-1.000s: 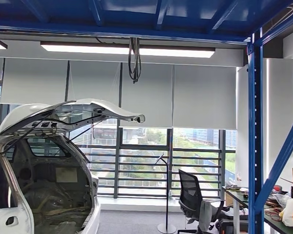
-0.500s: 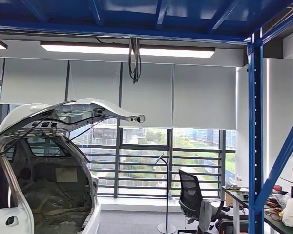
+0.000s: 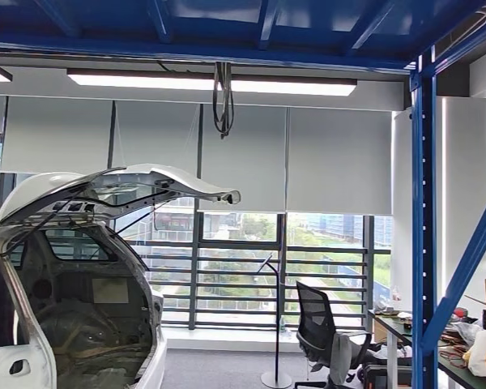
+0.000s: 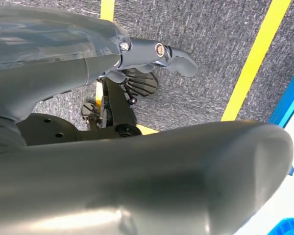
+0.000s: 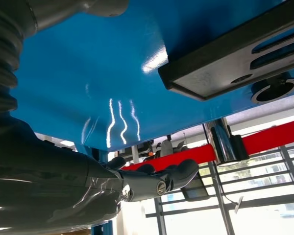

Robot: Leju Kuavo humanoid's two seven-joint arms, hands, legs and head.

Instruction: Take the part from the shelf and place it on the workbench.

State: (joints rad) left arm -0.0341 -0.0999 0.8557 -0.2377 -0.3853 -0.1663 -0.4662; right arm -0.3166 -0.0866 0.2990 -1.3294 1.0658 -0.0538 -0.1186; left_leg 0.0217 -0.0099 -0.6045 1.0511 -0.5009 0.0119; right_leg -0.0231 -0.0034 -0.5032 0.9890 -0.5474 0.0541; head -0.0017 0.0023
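Left hand (image 4: 153,54) hanging over grey carpet floor (image 4: 219,44), grip unclear from here. Right hand (image 5: 153,181) under glossy blue panel, can't tell whether it's holding it. Part itself not visible. I'd look down first, confirm support, lift slow.

Head view level toward windows (image 3: 240,267); left wrist view downward, floorward; right wrist view close beneath blue panel (image 5: 101,63).

Workshop bay, automotive.
We note a stripped white car body (image 3: 63,275) with raised hatch, blue steel racking (image 3: 424,243), yellow floor lines (image 4: 255,58), cluttered counter (image 3: 406,328).
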